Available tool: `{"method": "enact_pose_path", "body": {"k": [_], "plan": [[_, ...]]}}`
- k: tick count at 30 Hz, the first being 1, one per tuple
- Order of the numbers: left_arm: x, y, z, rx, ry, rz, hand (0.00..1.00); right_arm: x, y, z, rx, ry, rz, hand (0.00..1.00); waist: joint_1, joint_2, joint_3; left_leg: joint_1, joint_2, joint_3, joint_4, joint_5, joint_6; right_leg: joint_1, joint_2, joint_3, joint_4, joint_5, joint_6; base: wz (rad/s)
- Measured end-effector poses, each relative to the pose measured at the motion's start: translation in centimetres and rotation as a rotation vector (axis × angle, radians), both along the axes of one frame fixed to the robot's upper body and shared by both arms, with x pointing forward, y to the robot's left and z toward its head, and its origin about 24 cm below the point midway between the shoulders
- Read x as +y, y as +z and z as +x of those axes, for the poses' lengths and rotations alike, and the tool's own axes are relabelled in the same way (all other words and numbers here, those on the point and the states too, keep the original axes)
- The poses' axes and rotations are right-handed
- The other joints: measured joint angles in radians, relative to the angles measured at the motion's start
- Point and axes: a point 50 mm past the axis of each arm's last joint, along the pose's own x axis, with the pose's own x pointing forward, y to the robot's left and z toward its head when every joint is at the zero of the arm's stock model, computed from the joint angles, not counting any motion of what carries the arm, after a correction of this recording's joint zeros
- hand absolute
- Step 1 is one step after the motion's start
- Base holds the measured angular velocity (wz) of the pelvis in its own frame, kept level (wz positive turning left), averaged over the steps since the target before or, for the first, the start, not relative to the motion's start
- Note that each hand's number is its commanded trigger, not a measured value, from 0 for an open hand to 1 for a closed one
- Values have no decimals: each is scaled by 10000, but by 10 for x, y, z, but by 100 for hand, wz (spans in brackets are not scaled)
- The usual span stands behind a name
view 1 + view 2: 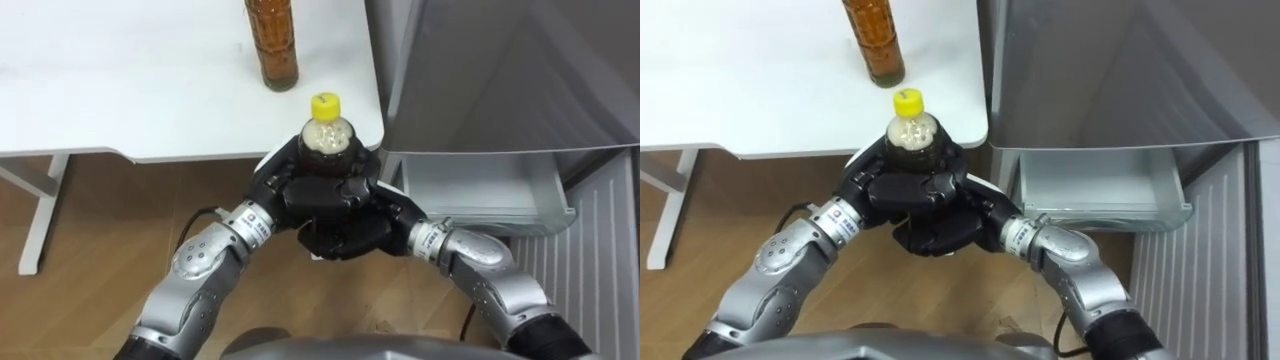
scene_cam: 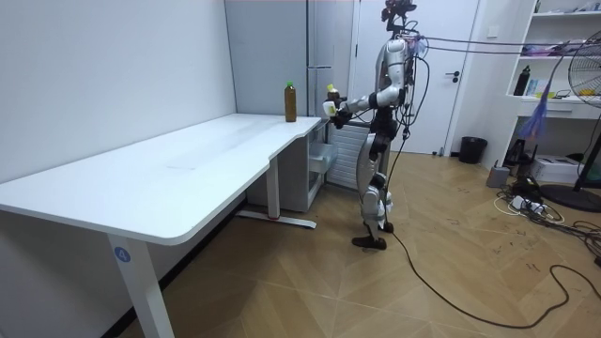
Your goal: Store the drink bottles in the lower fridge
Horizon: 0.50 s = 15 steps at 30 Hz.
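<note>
Cradling the yellow-capped bottle (image 1: pixel 326 135) before your chest, you are holding it between both hands: the left hand (image 1: pixel 278 185) is closed and the right hand (image 1: pixel 365 228) is still curling its fingers in, just off the corner of the white table (image 1: pixel 120 100). The fridge (image 1: pixel 500 70) is standing to your right, its lower drawer (image 1: pixel 480 190) pulled out. You are best keeping the bottle upright while swinging it over the drawer's wall, lowering before loosening either hand. The amber bottle (image 1: pixel 272 45) is waiting on the table.
</note>
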Motion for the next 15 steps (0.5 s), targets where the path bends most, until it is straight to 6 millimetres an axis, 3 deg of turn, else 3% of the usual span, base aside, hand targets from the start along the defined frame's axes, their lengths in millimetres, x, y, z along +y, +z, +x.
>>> {"method": "enact_pose_path", "body": {"k": [3, 5, 6, 8, 15], "plan": [[0, 0, 0, -20, -119, -48, 100, -1, 0, 0, -130, 98, -61, 100, 16, -23, -10, 7, -8, 1, 2, 0, 3, 9, -2, 23, -1, 1, 0, 0], [-1, 0, -1, -25, -172, -68, 90, -1, 0, -1, -138, 118, -101, 100, 12, -19, -8, 11, -6, 1, -2, 0, 4, 8, 1, 29, -3, 1, 0, 0], [-1, 0, -1, -24, -222, -63, 69, -1, 0, -1, -143, 148, -153, 100, 16, -15, -5, 11, -4, -1, -3, 1, 3, 8, 4, 30, -5, 1, 0, 0], [-3, 0, -2, -20, -304, -73, 3, -2, 0, -1, -131, 186, -209, 100, 17, 0, 4, 9, -2, -2, -10, 0, 3, 5, 7, 33, -7, 1, 0, 0], [-5, 1, -2, -98, -294, -135, 0, -3, -1, -2, -101, 158, -249, 100, 43, 21, 76, 54, -2, 33, -112, 2, 3, -20, 8, 93, -17, 1, 0, -1]]}}
